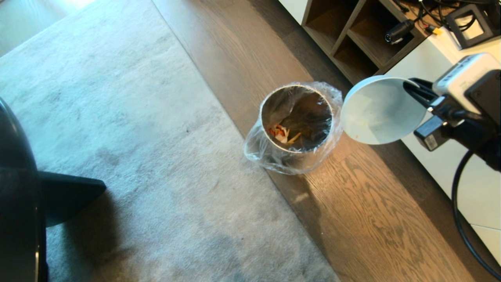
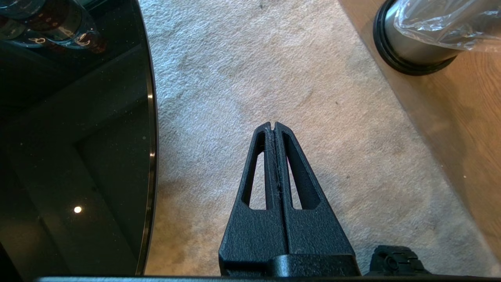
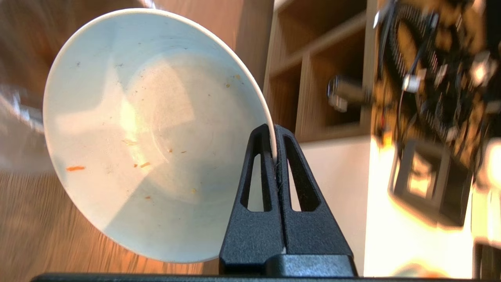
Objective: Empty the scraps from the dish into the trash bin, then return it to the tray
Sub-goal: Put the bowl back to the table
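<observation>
My right gripper [image 1: 413,89] [image 3: 273,131] is shut on the rim of the white dish [image 1: 381,111] [image 3: 152,141], which is held with its mouth facing up. The dish hangs in the air just right of the bin. Only small orange crumbs cling inside it. The steel bin with its clear bag liner stands on the wood floor, and the scraps [image 1: 283,134] lie at its bottom. The bin's black base [image 2: 411,51] also shows in the left wrist view. My left gripper [image 2: 273,126] is shut and empty above the carpet. The tray is out of view.
A glossy black round tabletop [image 1: 17,196] [image 2: 74,137] stands at the left over a grey carpet [image 1: 117,117]. A wooden shelf unit [image 1: 352,35] with a camera and cables sits behind the bin, beside a white cabinet [image 1: 462,184].
</observation>
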Motion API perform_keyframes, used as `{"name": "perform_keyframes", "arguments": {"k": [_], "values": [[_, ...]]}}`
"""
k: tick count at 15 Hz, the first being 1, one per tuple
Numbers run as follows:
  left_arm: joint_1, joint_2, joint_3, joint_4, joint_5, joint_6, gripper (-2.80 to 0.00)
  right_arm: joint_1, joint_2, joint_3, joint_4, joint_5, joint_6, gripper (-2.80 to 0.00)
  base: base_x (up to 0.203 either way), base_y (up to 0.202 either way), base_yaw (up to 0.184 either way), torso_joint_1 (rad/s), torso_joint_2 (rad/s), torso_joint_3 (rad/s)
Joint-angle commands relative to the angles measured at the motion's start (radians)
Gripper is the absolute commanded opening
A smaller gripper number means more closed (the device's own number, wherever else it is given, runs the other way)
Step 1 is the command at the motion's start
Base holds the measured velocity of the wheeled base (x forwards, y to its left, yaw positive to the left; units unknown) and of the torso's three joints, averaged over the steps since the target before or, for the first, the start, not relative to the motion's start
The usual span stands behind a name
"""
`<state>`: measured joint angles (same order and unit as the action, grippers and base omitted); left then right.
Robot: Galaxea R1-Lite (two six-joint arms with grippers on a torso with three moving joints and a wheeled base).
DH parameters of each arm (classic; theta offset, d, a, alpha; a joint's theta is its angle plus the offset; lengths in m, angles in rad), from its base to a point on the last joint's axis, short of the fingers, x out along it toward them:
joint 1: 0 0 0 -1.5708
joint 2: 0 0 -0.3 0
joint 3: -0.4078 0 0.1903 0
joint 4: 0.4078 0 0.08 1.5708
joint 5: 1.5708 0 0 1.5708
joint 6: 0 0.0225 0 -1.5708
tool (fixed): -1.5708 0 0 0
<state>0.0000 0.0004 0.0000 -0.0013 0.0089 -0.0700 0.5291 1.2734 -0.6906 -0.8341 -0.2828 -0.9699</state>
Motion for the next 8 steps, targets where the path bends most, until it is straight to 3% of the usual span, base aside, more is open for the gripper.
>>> {"name": "perform_keyframes", "arguments": {"k": [1,5,8], "values": [[0.000,0.000,0.000,0.000,0.000,-0.001,-2.80,-0.052,-0.112,-0.013,0.178,-0.030,0.037,-2.80,0.000,0.000,0.000,0.000,0.00,0.000],[0.000,0.000,0.000,0.000,0.000,-0.001,-2.80,-0.100,-0.277,-0.033,0.449,-0.050,0.066,-2.80,0.000,0.000,0.000,0.000,0.00,0.000],[0.000,0.000,0.000,0.000,0.000,-0.001,-2.80,-0.118,-0.359,-0.017,0.564,-0.054,0.066,-2.80,0.000,0.000,0.000,0.000,0.00,0.000]]}}
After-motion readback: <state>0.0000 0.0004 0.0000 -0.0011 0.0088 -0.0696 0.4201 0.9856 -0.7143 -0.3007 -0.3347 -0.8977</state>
